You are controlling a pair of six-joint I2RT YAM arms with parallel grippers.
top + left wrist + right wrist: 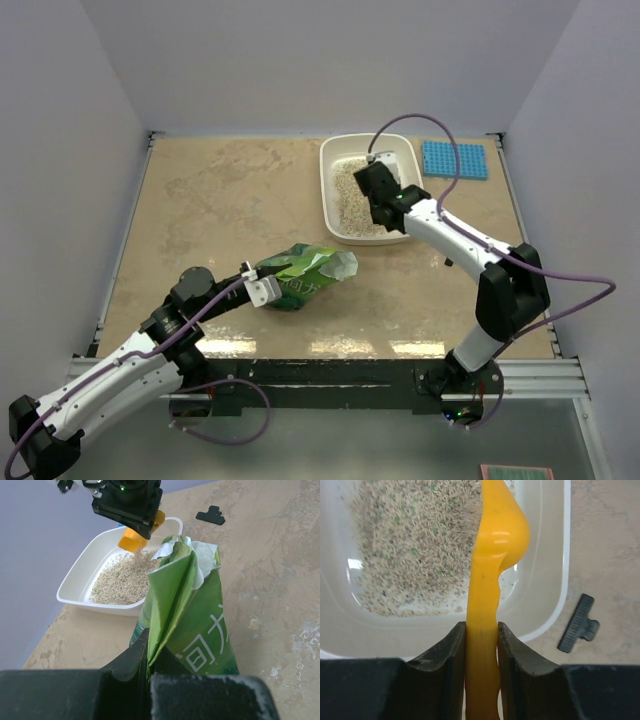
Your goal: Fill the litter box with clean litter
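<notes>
R gripper (481, 630) pinches scoop (495, 535) handle, tipped over litter box (540, 605) at table's (200, 200) far-right so litter (410, 545) falls in. L gripper (147, 647) clamped on bag (200, 625), propping mouth open.

Glossy, smooth yellow plastic scoop (492, 545); beneath it, matt granular litter (410, 545) in a smooth white plastic litter box (540, 605); crinkled glossy green bag (200, 630).

White East Asian characters stand on the green bag (200, 630); partly folded away, not surely legible.
</notes>
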